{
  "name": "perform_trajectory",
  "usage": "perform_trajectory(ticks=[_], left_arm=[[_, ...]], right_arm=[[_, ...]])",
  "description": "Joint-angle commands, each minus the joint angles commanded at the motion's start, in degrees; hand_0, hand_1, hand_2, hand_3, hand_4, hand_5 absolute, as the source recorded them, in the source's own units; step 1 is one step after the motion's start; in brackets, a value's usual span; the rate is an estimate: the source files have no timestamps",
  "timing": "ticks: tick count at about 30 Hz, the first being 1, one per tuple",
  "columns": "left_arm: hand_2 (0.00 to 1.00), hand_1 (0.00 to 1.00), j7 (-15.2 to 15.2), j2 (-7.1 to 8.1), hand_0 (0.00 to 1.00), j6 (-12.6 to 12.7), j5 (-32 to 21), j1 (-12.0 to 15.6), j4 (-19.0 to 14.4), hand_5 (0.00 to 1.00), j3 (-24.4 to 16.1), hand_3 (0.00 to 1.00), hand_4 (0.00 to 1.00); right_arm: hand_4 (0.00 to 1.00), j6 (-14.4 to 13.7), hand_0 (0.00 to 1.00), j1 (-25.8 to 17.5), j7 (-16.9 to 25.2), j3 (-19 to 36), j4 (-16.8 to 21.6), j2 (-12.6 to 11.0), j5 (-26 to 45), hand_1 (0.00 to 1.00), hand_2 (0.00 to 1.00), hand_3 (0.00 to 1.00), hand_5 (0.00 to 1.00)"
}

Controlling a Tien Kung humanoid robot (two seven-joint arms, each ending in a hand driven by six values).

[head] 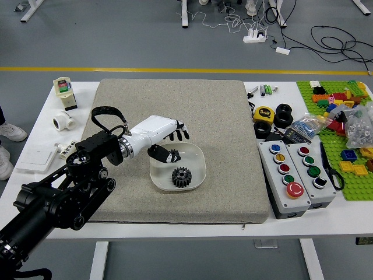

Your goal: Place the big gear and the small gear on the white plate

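Observation:
My left hand is over the upper left part of the white plate, its fingers spread apart from the thumb and gripping nothing. Beside the thumb tip a small dark toothed piece, which looks like the small gear, shows inside the plate; the thumb partly hides it. Nearer the table's front edge, the big black gear lies in the same plate. The right hand is out of view.
A grey mat lies under the plate. Button boxes, yellow tape measure and green brick board are at the right. White fittings are at the left; a person's shoes show beyond that edge.

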Motion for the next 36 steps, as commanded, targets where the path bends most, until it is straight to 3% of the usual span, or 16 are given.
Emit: perform_trajectory(ticks=[5, 6, 8, 10, 11, 12, 15, 17, 18, 20, 23, 24, 29, 30, 36], left_arm=[[0.726, 0.626, 0.04, 0.40, 0.492, 4.67, -1.16, 0.31, -3.01, 0.303, -1.81, 0.770, 0.998], [0.754, 0.653, 0.38, 0.63, 0.522, 6.32, -1.20, 0.45, -4.20, 0.403, -3.03, 0.793, 0.998], [0.754, 0.653, 1.23, 1.13, 0.522, 8.84, -0.52, 0.67, -5.80, 0.403, -5.23, 0.793, 0.998], [0.754, 0.653, 1.35, 1.20, 0.522, 9.26, -0.42, 0.70, -6.03, 0.403, -5.60, 0.793, 0.998], [0.754, 0.653, 2.42, 1.78, 0.522, 10.51, 0.80, 1.23, -6.75, 0.403, -7.72, 0.793, 0.998], [0.856, 0.752, 3.05, 2.15, 0.654, 11.53, 1.29, 1.64, -6.87, 0.491, -10.11, 0.823, 0.998], [0.856, 0.752, 3.73, 2.89, 0.654, 13.22, 0.18, 2.52, -6.18, 0.491, -14.54, 0.823, 0.998], [0.856, 0.752, 3.67, 4.03, 0.654, 16.07, -3.89, 3.94, -5.02, 0.491, -17.07, 0.823, 0.998], [0.875, 0.775, 3.41, 4.53, 0.751, 17.52, -6.11, 4.93, -4.45, 0.610, -18.75, 0.815, 0.939], [0.875, 0.775, 2.58, 5.18, 0.751, 18.86, -10.95, 6.30, -3.67, 0.610, -21.52, 0.815, 0.939], [0.875, 0.775, 2.00, 5.73, 0.751, 19.01, -18.32, 8.20, -2.64, 0.610, -25.53, 0.815, 0.939], [0.875, 0.777, 1.97, 5.83, 0.761, 18.91, -19.82, 8.59, -2.42, 0.684, -26.60, 0.815, 0.915], [0.875, 0.777, 1.84, 5.81, 0.761, 16.92, -21.93, 12.07, -1.35, 0.684, -31.60, 0.815, 0.915], [0.894, 0.801, 1.69, 5.70, 0.791, 16.53, -23.58, 12.89, -1.38, 0.803, -32.66, 0.827, 0.915], [0.890, 0.796, -1.57, 5.89, 0.791, 15.32, -33.49, 17.70, -2.58, 0.832, -36.25, 0.825, 0.912]], right_arm=[[0.778, -0.01, 0.672, -0.03, -0.01, 0.04, 0.00, 0.02, -0.04, 0.682, 0.760, 0.578, 0.612], [0.777, -0.02, 0.672, -0.06, 0.00, 0.05, 0.00, 0.03, -0.01, 0.682, 0.759, 0.576, 0.612], [0.777, -0.02, 0.672, -0.08, 0.00, 0.05, 0.00, 0.04, -0.02, 0.682, 0.759, 0.576, 0.612], [0.777, -0.02, 0.672, -0.09, 0.00, 0.05, 0.00, 0.04, -0.02, 0.682, 0.759, 0.576, 0.612], [0.777, -0.03, 0.672, -0.13, 0.02, 0.05, 0.00, 0.04, 0.07, 0.682, 0.759, 0.576, 0.612], [0.778, -0.03, 0.672, -0.16, 0.03, 0.06, 0.00, 0.04, 0.11, 0.682, 0.759, 0.577, 0.611], [0.778, -0.04, 0.672, -0.20, 0.03, 0.06, 0.00, 0.06, 0.14, 0.682, 0.759, 0.577, 0.611], [0.778, -0.06, 0.672, -0.23, 0.04, 0.04, 0.00, 0.08, 0.20, 0.682, 0.759, 0.577, 0.611], [0.778, -0.08, 0.672, -0.29, 0.07, 0.15, 0.00, 0.09, 0.25, 0.682, 0.759, 0.577, 0.611], [0.778, -0.11, 0.672, -0.35, 0.12, 0.32, 0.00, 0.11, 0.20, 0.682, 0.759, 0.577, 0.611], [0.778, -0.02, 0.672, -0.44, 0.12, 0.88, 0.00, 0.14, -0.45, 0.682, 0.759, 0.577, 0.611], [0.777, 0.00, 0.672, -0.46, 0.11, 1.00, 0.00, 0.15, -0.65, 0.682, 0.758, 0.577, 0.612], [0.777, 0.01, 0.672, -0.71, 0.10, 2.04, 0.00, 0.30, -1.71, 0.682, 0.758, 0.577, 0.612], [0.776, 0.01, 0.673, -0.75, 0.08, 2.23, 0.00, 0.33, -1.94, 0.682, 0.758, 0.577, 0.612], [0.777, 0.00, 0.673, -1.17, 0.08, 2.74, 0.00, 0.47, -2.52, 0.681, 0.758, 0.576, 0.610]])
